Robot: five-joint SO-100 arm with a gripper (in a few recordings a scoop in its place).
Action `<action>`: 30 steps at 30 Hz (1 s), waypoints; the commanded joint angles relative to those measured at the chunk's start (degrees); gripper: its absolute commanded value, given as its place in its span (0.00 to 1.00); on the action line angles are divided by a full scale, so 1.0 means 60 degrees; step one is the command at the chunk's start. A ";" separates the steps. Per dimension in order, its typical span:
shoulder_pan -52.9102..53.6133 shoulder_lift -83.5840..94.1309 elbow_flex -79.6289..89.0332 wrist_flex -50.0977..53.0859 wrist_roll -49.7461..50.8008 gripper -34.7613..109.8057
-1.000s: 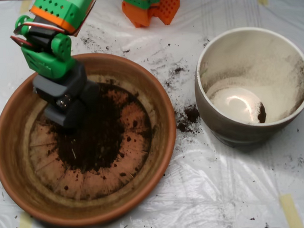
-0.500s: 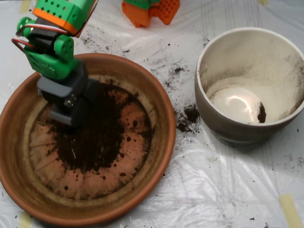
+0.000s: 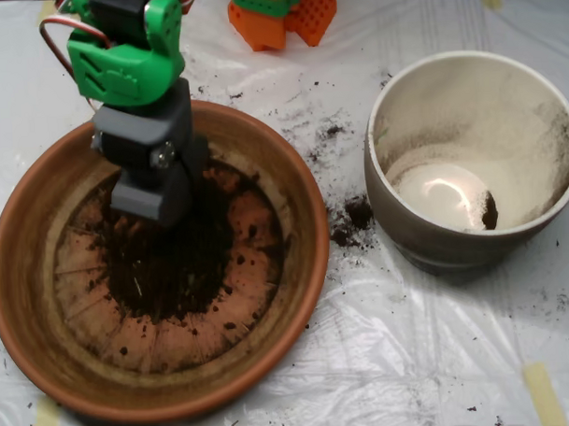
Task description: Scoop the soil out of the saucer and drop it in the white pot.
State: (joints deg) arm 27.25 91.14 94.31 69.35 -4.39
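Fingers [image 3: 153,201] seemingly closed, raised above soil [image 3: 188,263], over saucer [image 3: 34,278].

The soil [image 3: 179,259] lies as a dark, crumbly patch in the middle of the terracotta saucer [image 3: 46,352] — spreading below and right of the grey scoop [image 3: 153,199], which hangs over its upper-left part; the white pot [image 3: 474,155] stands upright well right of the scoop — one small dark clump inside

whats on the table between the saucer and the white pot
In the overhead view, the plastic sheet between the saucer and the white pot carries spilled soil: a dark clump against the pot's wall, with scattered crumbs above.
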 commanded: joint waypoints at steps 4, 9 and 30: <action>-0.0732 0.2417 0.0190 0.0146 0.0015 0.23; -0.1729 0.3252 0.0161 0.0366 0.0015 0.23; -0.6416 0.2856 -0.3574 0.2183 -0.0820 0.23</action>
State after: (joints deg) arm -6.50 107.05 78.22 81.74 -7.21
